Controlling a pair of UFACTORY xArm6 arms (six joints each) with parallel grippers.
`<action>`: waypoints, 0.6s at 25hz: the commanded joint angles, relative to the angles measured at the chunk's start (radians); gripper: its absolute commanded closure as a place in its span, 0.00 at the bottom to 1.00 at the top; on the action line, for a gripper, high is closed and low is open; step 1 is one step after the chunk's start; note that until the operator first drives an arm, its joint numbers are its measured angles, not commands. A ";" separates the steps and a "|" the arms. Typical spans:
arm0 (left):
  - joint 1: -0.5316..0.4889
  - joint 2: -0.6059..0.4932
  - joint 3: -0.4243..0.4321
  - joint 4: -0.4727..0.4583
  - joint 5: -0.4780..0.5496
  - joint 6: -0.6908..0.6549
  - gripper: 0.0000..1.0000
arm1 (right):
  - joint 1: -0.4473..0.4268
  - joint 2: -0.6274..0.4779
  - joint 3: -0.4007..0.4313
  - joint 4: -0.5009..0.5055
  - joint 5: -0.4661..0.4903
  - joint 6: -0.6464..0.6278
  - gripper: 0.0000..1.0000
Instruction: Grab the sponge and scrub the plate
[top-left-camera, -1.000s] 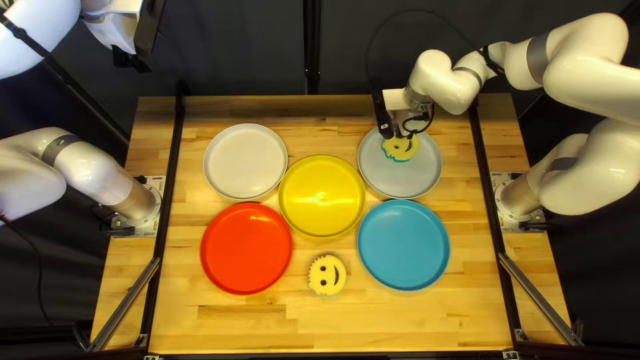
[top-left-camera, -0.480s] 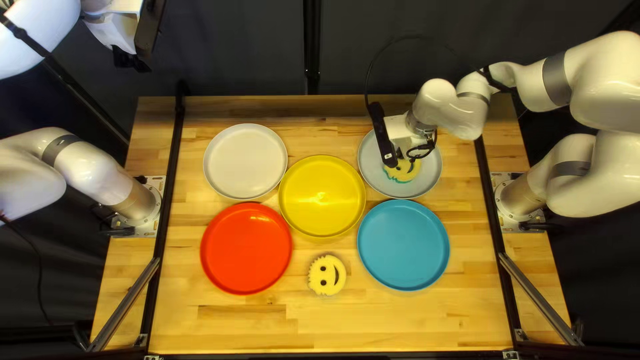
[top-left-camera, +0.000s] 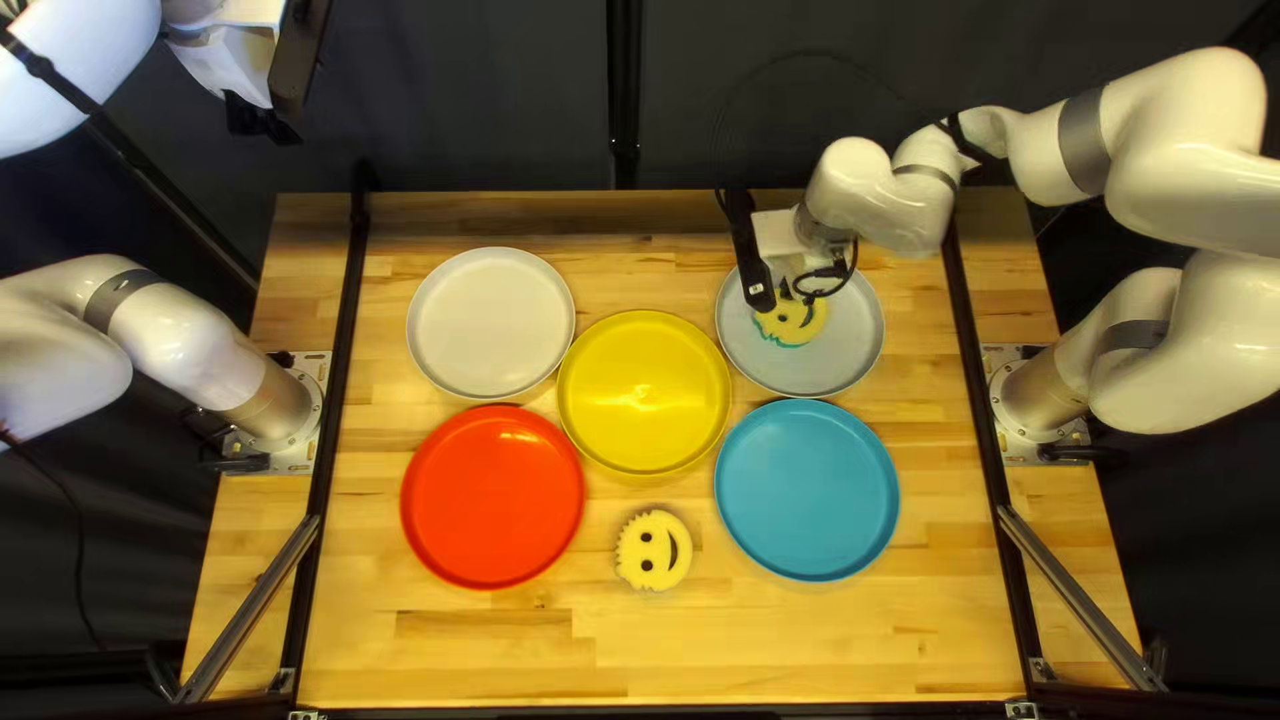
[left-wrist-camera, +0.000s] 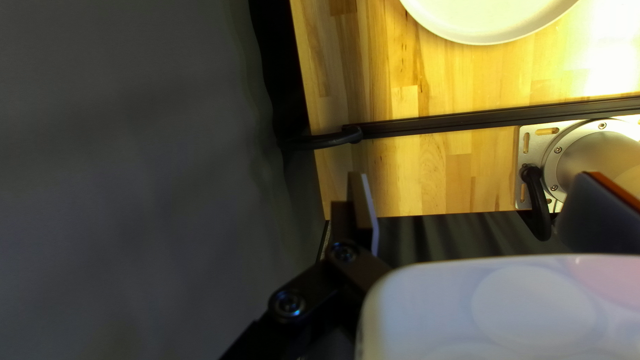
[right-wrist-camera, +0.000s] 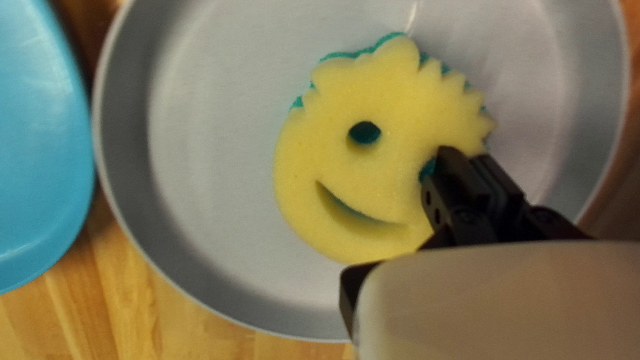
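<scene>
The right gripper (top-left-camera: 779,290) pinches the yellow smiley sponge (top-left-camera: 798,326) between one eye hole and its edge, fingers closed on it, inside the grey plate (top-left-camera: 854,350); the left gripper (top-left-camera: 263,123) hangs with fingers wide apart

A robotics lab: 2 white arms (top-left-camera: 1187,140) bolted to a wooden table (top-left-camera: 827,647), dark curtain (top-left-camera: 467,100) behind

Slanted overhead view; right wrist view near plate (right-wrist-camera: 200,133)

sponge (right-wrist-camera: 307,160): yellow, smiling, teal-backed, face up on plate (right-wrist-camera: 200,133) | plate: round, grey, rim up, on wooden table (top-left-camera: 640,667)
</scene>
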 commanded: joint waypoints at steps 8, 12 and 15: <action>0.000 0.000 0.000 0.000 0.000 0.000 0.00 | 0.084 -0.104 0.001 0.044 0.096 0.073 1.00; 0.000 0.000 0.000 0.000 0.000 0.000 0.00 | 0.125 -0.152 -0.005 0.084 0.156 0.093 1.00; 0.000 0.000 0.000 0.000 0.000 0.000 0.00 | 0.164 -0.193 0.001 0.109 0.180 0.121 1.00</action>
